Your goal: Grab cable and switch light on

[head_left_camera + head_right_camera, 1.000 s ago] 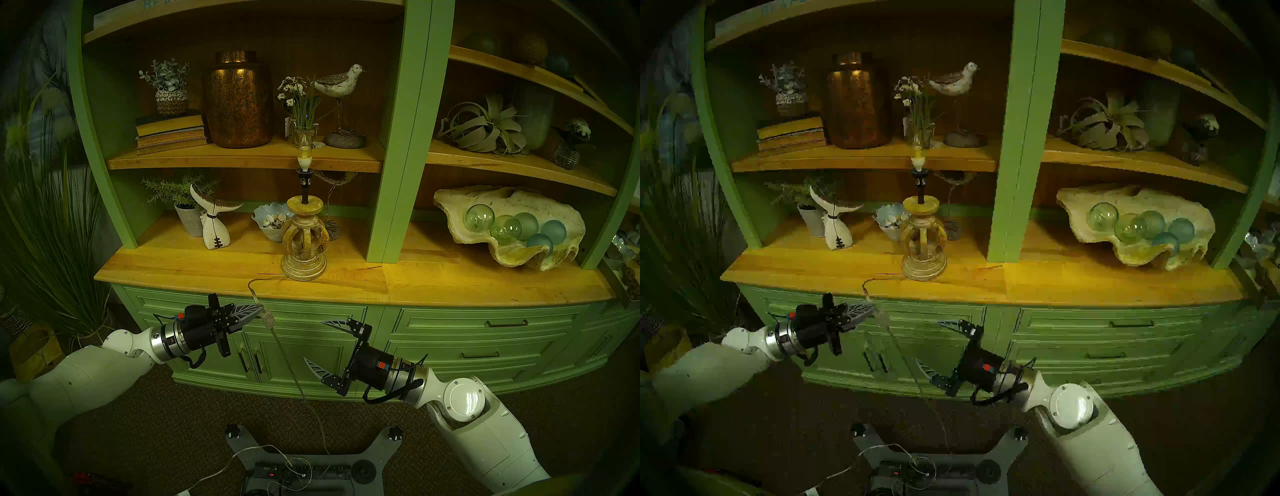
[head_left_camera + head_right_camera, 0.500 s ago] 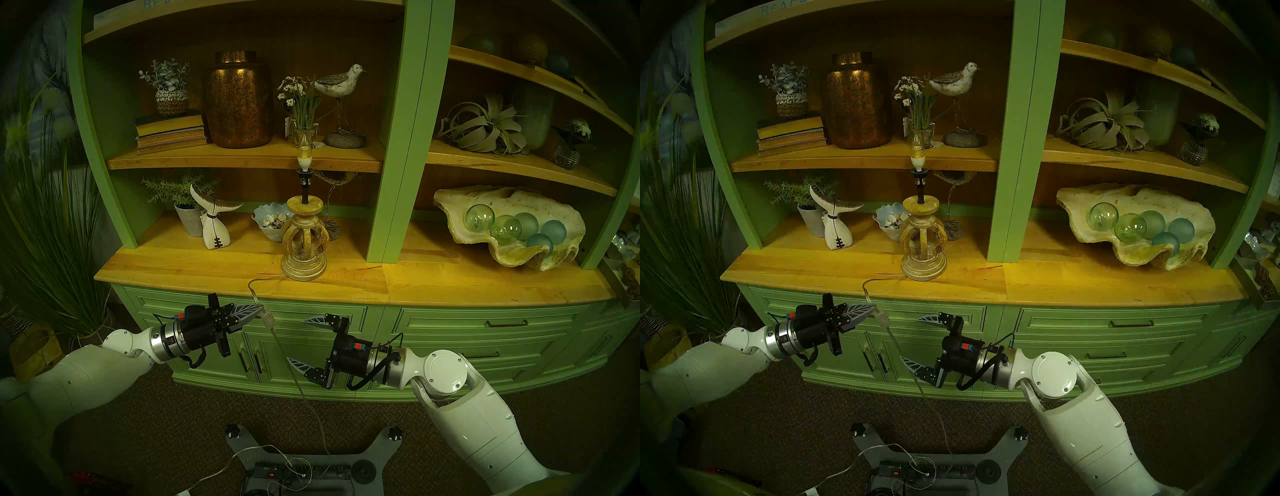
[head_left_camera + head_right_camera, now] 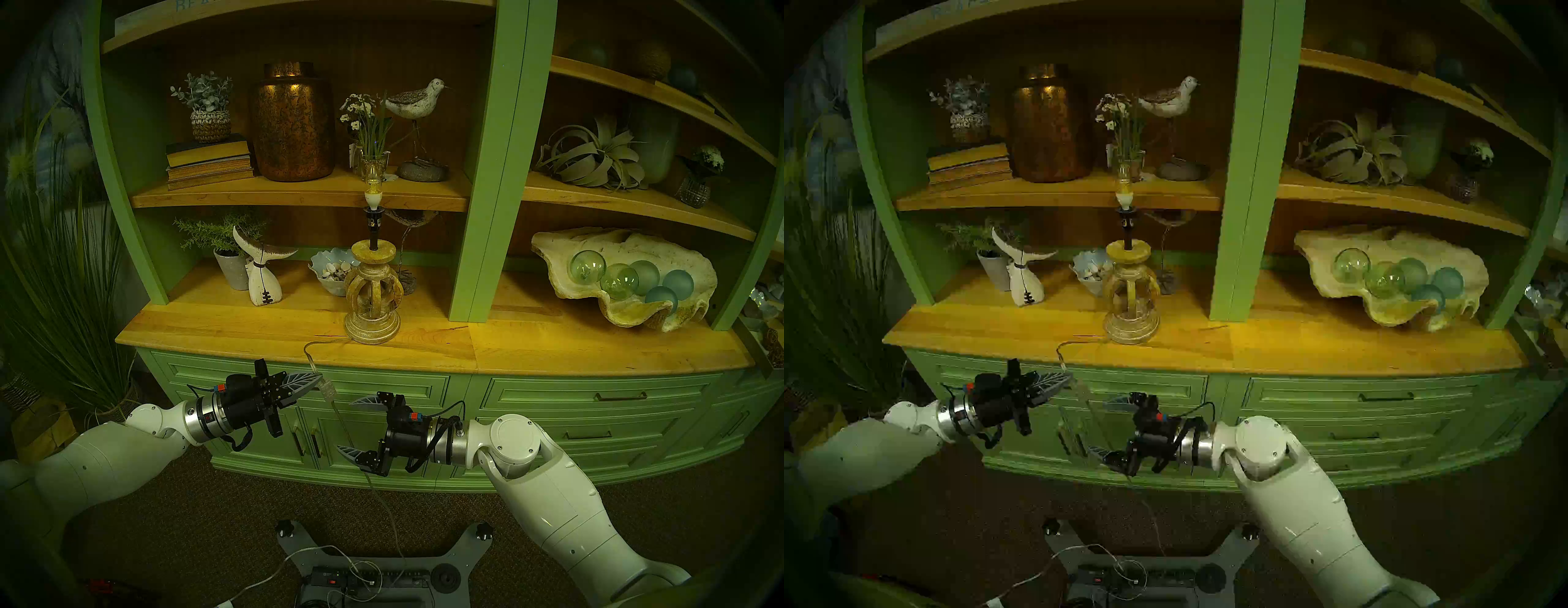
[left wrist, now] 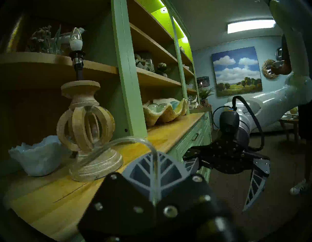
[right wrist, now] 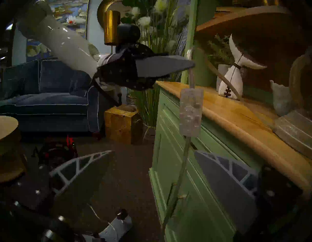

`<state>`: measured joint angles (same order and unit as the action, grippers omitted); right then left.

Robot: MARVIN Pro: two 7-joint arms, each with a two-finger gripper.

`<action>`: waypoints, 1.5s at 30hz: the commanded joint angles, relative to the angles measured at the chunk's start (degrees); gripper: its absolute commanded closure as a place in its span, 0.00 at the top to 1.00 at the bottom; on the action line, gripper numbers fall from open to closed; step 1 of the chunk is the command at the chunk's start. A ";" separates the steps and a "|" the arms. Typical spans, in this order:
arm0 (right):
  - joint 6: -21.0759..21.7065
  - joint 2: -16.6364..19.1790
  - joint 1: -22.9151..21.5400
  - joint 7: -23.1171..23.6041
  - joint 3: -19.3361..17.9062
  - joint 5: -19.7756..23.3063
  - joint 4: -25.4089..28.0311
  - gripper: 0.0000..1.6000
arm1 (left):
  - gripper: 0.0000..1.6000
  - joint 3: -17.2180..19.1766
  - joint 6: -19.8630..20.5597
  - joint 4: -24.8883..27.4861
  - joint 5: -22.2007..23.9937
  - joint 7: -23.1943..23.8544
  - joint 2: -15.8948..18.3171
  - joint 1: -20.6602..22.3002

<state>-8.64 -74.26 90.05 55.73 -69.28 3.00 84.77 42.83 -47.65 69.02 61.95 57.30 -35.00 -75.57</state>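
Note:
The light is a candle-shaped bulb [image 3: 373,187] on a black stem above a carved tan openwork lamp base [image 3: 372,297]; in the left wrist view the bulb [image 4: 76,37] looks dark. The clear cable [image 3: 306,349] loops off the base and drops over the counter edge. My left gripper [image 3: 316,379] is shut on the cable [image 4: 154,177] just above the clear inline switch [image 3: 329,389]. Below the switch [image 5: 191,112], my right gripper [image 3: 354,426] stands open. The cable [image 5: 182,169] hangs between its fingers [image 5: 226,174] and touches neither.
The green cabinet's wooden counter [image 3: 254,331] holds a white shell bowl [image 3: 333,271] and a whale-tail figure [image 3: 261,276] beside the lamp. A black power strip [image 3: 369,579] and a white cable [image 3: 263,581] lie on the robot base. Tall grass [image 3: 63,297] stands at the left.
My right arm has swung left and its open gripper now straddles the cable below the switch. The left gripper has kept its hold and has not moved.

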 commanded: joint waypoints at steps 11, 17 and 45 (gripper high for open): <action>-0.45 -1.92 -5.64 3.67 -0.43 2.34 -1.55 1.00 | 0.00 -2.04 -2.16 1.03 1.82 5.32 1.04 3.50; -0.77 -2.19 -6.05 4.64 -0.60 2.63 -2.27 1.00 | 0.00 -3.24 -2.74 1.05 2.12 4.96 1.37 4.15; -1.47 -5.69 -14.30 5.75 -3.17 2.83 -10.02 1.00 | 0.00 -7.62 -4.78 1.41 2.06 2.09 2.55 6.38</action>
<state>-10.32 -77.99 81.00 61.23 -72.05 5.42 74.65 34.80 -51.46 69.60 63.21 53.36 -32.72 -71.41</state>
